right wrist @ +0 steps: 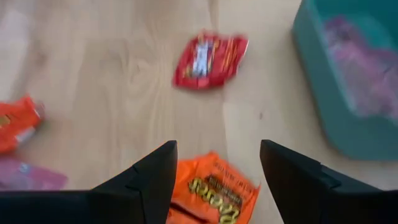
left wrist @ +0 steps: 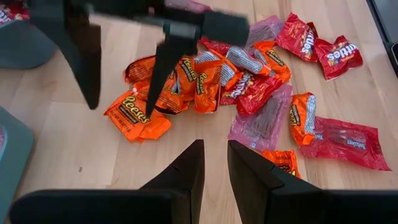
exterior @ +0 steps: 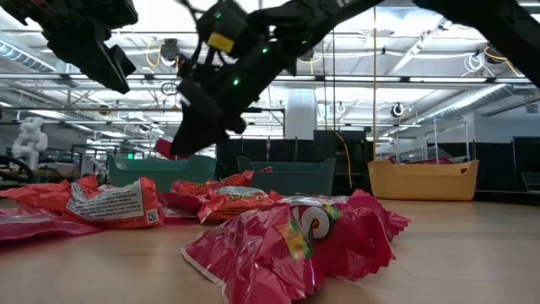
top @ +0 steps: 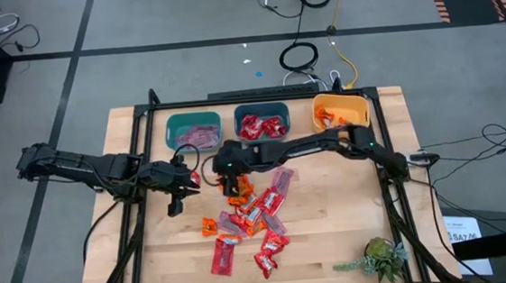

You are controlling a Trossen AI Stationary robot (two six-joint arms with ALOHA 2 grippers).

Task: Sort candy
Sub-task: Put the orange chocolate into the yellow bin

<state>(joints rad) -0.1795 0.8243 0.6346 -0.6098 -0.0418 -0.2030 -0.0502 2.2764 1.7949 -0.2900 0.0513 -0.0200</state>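
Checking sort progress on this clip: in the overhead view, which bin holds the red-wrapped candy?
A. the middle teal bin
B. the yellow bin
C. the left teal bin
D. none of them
A: the middle teal bin holds red candy, while the left teal bin holds pinkish-mauve packs and the yellow bin holds orange ones.

Table (top: 351, 242): pale wood planks, framed by the black rails of my stand.
Left bin (top: 192, 128): teal, at the far edge of my table.
Middle bin (top: 261, 121): teal, just right of the first, same far row.
Right bin (top: 341, 111): yellow, far right end of that row.
Plant (top: 384, 258): small and green, lying at my near right corner.
Cables (top: 301, 56): black coils and a yellow lead on the grey floor beyond the table.
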